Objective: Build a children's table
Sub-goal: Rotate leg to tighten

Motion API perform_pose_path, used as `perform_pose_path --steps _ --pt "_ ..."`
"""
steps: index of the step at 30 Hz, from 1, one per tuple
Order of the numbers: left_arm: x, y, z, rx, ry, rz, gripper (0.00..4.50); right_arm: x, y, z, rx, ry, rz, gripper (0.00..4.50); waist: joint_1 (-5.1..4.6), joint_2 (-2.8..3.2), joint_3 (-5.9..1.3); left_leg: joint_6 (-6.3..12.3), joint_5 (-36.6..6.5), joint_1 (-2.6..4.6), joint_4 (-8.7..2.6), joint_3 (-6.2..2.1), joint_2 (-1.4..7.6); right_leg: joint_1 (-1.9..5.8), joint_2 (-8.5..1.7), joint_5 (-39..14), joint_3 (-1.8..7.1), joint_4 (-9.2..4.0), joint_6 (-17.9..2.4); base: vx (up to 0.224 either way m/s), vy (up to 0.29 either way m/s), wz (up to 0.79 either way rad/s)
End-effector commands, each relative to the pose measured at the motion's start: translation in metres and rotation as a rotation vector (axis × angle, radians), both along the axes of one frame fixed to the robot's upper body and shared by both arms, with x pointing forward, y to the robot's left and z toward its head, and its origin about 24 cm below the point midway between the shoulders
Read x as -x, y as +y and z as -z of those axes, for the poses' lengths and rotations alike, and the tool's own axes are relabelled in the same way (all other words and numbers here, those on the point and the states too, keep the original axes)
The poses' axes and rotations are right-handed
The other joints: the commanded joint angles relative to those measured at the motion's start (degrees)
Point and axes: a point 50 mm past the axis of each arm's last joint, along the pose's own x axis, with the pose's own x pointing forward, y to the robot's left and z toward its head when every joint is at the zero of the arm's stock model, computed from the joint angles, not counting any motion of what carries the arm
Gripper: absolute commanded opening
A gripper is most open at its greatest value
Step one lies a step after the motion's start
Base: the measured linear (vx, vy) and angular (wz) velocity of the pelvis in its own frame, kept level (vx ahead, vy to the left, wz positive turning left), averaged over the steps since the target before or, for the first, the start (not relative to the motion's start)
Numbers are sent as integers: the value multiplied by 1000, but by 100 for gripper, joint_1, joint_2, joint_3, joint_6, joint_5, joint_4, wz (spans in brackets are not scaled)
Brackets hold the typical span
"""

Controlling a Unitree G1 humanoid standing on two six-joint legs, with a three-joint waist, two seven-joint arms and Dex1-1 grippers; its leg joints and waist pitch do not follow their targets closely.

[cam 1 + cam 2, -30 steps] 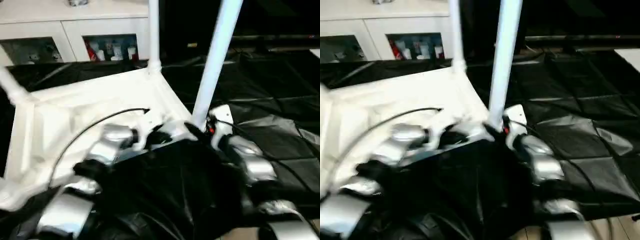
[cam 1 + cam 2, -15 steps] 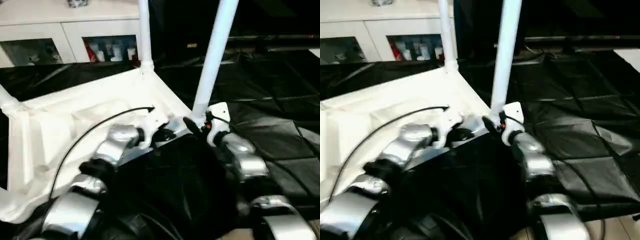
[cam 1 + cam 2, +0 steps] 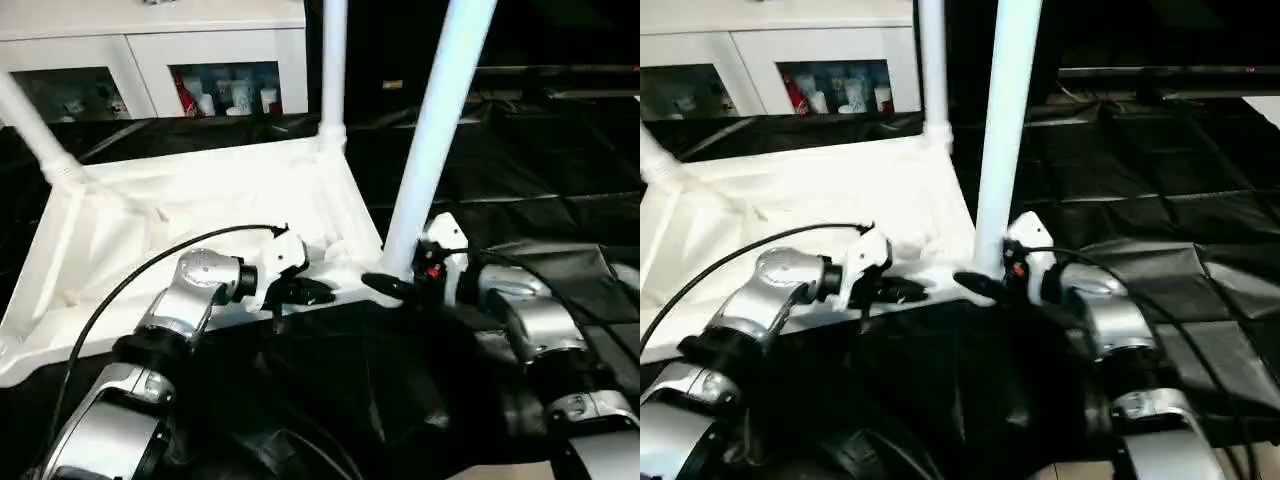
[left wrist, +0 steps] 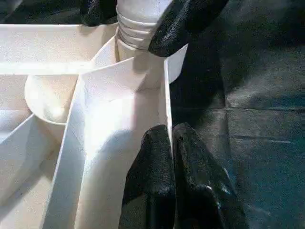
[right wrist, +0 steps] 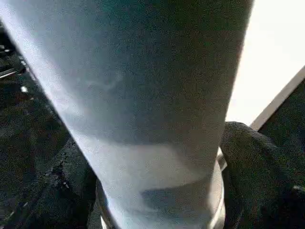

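Note:
The white children's table lies upside down on a black cloth, rimmed underside up. Three of its legs show. The near right leg rises steeply, another leg stands at the far corner, and a third slants at the far left. My left gripper is shut on the near rim wall, one finger on each side. My right gripper is shut on the base of the near right leg, its fingers wrapping the ribbed foot by the corner socket.
A white cabinet with glass doors stands behind the table. The black cloth spreads wide to the right, creased into folds. A black cable arcs over my left forearm. Pale floor shows at the near edge.
The table has shifted. Both grippers keep their holds. The tabletop now lies flatter, and my right forearm reaches the leg more from the right side.

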Motion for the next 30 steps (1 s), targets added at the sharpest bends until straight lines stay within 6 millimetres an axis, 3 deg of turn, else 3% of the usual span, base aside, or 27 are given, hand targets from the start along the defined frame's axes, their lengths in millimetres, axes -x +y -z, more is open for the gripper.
perform_pose_path --steps 1,6,8,13,18,19,20,23,26,29,30 --pt "5 -2 3 45 28 23 0 0 -1 -7 -8 -10 -27 370 20 -111 -365 641 -901 91 -325 -159 400 299 -441 -739 280 -334 -1516 0 0 0" --pt "6 -4 3 54 32 22 0 1 -1 -6 -26 -3 -43 339 42 -135 -378 730 -702 81 -299 -154 392 297 -439 -568 274 -309 -1536 0 0 0" --pt "6 -4 4 55 32 18 0 3 1 -4 -31 7 -52 308 51 -133 -382 757 -666 80 -292 -154 392 297 -441 -557 272 -305 -1536 0 0 0" --pt "0 -5 6 43 14 -68 0 4 5 5 -18 8 -1 282 46 -142 -381 736 -665 80 -291 -153 386 290 -433 -623 272 -310 -1500 0 0 0" --pt "-11 -14 6 24 -16 -186 0 -7 8 25 -25 33 341 275 -15 -136 -348 376 -1069 124 -344 -171 372 257 -454 -1477 292 -417 -1289 0 0 0" --pt "-11 -14 6 24 -16 -186 0 -7 8 25 -25 33 341 275 -24 -127 -349 346 -1112 129 -350 -176 375 254 -456 -1536 293 -420 -1276 0 0 0" --pt "-15 -21 6 16 -25 -218 0 -9 11 33 -33 60 479 274 -30 -74 -358 292 -1141 132 -357 -184 382 254 -453 -1527 298 -424 -1249 0 0 0" --pt "-22 -43 6 13 -36 -293 0 -11 25 49 -4 106 689 274 -88 -49 -343 60 -1468 173 -400 -203 370 236 -449 -1731 300 -462 -1215 0 0 0" --pt "-24 -56 5 21 -37 -314 0 -12 39 52 -2 119 738 274 -96 -24 -335 -58 -1714 207 -412 -209 357 228 -462 -1946 310 -509 -1150 0 0 0" --pt "-23 -73 3 42 -38 -301 0 -14 60 48 2 90 702 274 -105 -18 -323 4 -1899 197 -433 -218 342 238 -461 -2076 313 -547 -1039 0 0 0" --pt "-23 -80 0 59 -38 -280 0 -15 70 41 -24 45 634 309 -105 -12 -326 -1 -1997 208 -438 -227 346 240 -464 -2150 312 -556 -1017 0 0 0"
